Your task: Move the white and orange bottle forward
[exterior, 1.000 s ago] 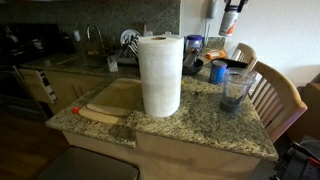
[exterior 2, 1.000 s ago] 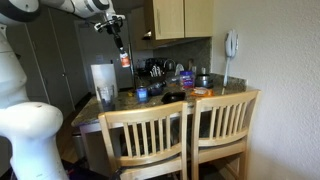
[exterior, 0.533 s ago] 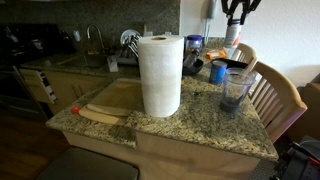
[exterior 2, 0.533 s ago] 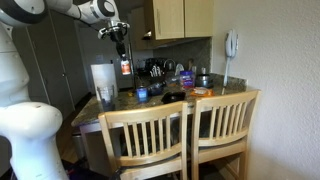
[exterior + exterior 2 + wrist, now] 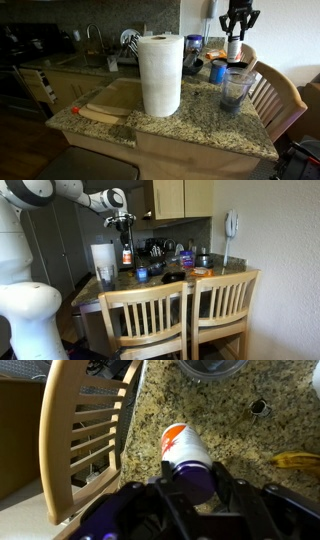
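Gripper (image 5: 236,28) clamps the bottle (image 5: 234,48) by its top, lower than a second ago, holding it upright well above the counter (image 5: 200,115) near the blue can (image 5: 218,72); the arm (image 5: 75,198) reaches across, wrist pointing straight down

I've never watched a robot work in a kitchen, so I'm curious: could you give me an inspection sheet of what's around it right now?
Surface: speckled granite counter, crowded toward the back.
Job's things: white and orange bottle, upright in the pincer, near the blue can; it hangs well clear of the counter.
Clutter: paper towel roll, blue can, drinking glass, flat wooden item.
Grippers: pincer closed on the bottle's upper part, reaching down from above.
Cables: black ones by a chair.
Surroundings: wooden chairs at the counter, sink tap, wall phone.
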